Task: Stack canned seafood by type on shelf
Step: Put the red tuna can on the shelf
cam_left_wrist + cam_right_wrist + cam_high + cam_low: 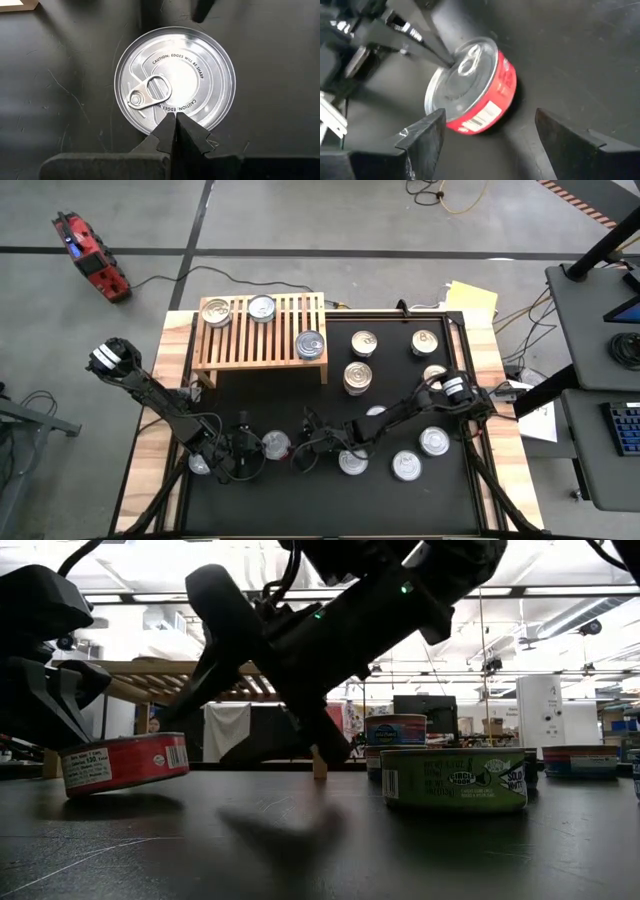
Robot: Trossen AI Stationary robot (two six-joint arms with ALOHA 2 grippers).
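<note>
Shelf (240,340): three cans placed, about nine loose on tabletop (250,390). Left end effector (247,448) closed, touching red can (274,445); right end effector (308,452) apart beside it.

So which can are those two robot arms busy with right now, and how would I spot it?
Start at the black mat and look along its near edge, left of centre, where the left gripper and right gripper meet. Between them sits the red-labelled can, tilted, the shut left fingertips on its lid. Its neighbour is green-labelled.
</note>
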